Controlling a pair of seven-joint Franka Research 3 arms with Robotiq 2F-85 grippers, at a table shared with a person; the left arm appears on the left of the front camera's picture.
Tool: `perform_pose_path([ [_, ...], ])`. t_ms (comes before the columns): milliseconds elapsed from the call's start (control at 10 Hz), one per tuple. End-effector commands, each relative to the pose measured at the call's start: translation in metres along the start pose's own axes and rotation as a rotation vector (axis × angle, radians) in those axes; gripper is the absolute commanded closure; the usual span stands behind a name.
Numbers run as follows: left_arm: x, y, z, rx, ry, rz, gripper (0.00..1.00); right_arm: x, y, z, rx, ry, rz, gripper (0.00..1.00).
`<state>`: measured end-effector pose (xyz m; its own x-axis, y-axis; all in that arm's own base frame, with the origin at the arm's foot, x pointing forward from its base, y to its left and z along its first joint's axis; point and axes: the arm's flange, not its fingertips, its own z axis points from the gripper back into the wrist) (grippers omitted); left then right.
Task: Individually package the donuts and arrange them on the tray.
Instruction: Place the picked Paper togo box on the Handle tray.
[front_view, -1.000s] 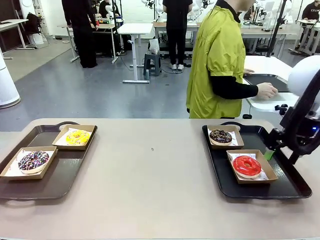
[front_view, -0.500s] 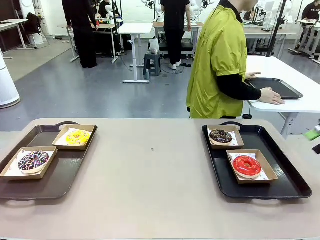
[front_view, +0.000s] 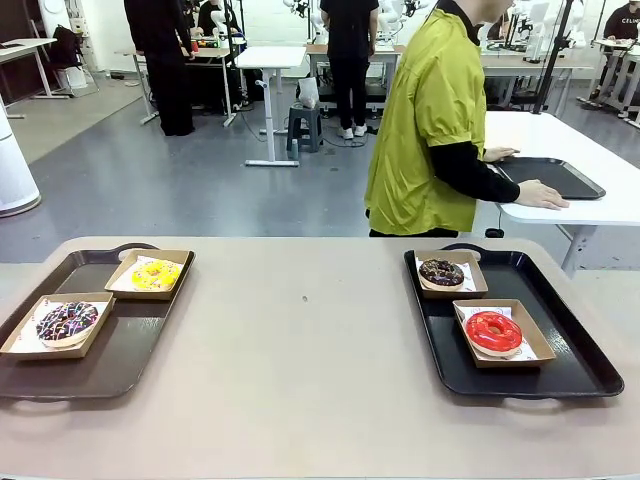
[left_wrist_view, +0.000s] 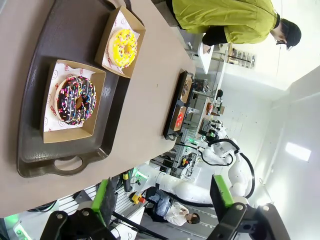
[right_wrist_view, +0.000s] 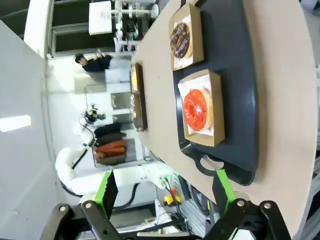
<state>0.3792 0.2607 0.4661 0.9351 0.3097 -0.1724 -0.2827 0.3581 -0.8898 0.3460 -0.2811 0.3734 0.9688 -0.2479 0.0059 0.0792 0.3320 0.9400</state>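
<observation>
Two trays on the beige worktop (front_view: 300, 350), each carrying two paper-lined cardboard boxes with one donut apiece. The brown tray (front_view: 110, 350) on the robot's left has the yellow iced donut (front_view: 156, 274) in its far box (front_view: 150, 274) and the chocolate donut with purple-white sprinkles (front_view: 66, 321) in the near box (front_view: 58, 326). The black tray (front_view: 560, 350) on the right has the dark chocolate sprinkled donut (front_view: 441, 271) in the far box (front_view: 451, 274) and the glossy red donut (front_view: 493, 331) in the near box (front_view: 503, 333). So all four sit boxed and on trays, nothing loose. From the wrist cams, the left end effector (left_wrist_view: 165, 197) hangs off past the near end of the brown tray with its green-padded fingers spread wide and nothing between them, and the right end effector (right_wrist_view: 165, 192) is the same beyond the black tray, wide apart and empty. Compared with a second ago, the right arm that was leaning in over the black tray's right edge has pulled out of the front view, and the person in the lime-green top (front_view: 425, 130) has shuffled a bit left, with a hand (front_view: 545, 195) resting on the white side table (front_view: 600, 170) next to a dark tray (front_view: 550, 175). Behind is a big open lab, grey floor, more white tables, a stool, people standing around at the back.
</observation>
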Motion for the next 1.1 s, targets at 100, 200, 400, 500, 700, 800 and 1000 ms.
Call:
perform_pose_path([
  [100, -0.0026, -0.0022, 0.0012, -0.004, -0.002, -0.005, 0.0, 0.0031, -0.0055, 0.0102, 0.038, -0.06, 0.055, 0.0],
  [200, -0.0026, -0.0022, 0.0012, -0.004, -0.002, -0.005, 0.0, 0.0032, -0.0028, 0.0099, 0.033, -0.064, 0.102, 0.0],
  [400, -0.0026, -0.0022, 0.0012, -0.004, -0.002, -0.005, 0.0, -0.0028, -0.0092, 0.01, 0.021, -0.043, 0.002, 0.0],
  [500, -0.0026, -0.0022, 0.0012, -0.004, -0.002, -0.005, 0.0, -0.0028, -0.0092, 0.01, 0.021, -0.043, 0.002, 0.0],
  [700, -0.0026, -0.0022, 0.0012, -0.004, -0.002, -0.005, 0.0, -0.0028, -0.0092, 0.01, 0.021, -0.043, 0.002, 0.0],
  [800, -0.0026, -0.0022, 0.0012, -0.004, -0.002, -0.005, 0.0, -0.0028, -0.0092, 0.01, 0.021, -0.043, 0.002, 0.0],
  [1000, -0.0026, -0.0022, 0.0012, -0.004, -0.002, -0.005, 0.0, -0.0028, -0.0092, 0.01, 0.021, -0.043, 0.002, 0.0],
])
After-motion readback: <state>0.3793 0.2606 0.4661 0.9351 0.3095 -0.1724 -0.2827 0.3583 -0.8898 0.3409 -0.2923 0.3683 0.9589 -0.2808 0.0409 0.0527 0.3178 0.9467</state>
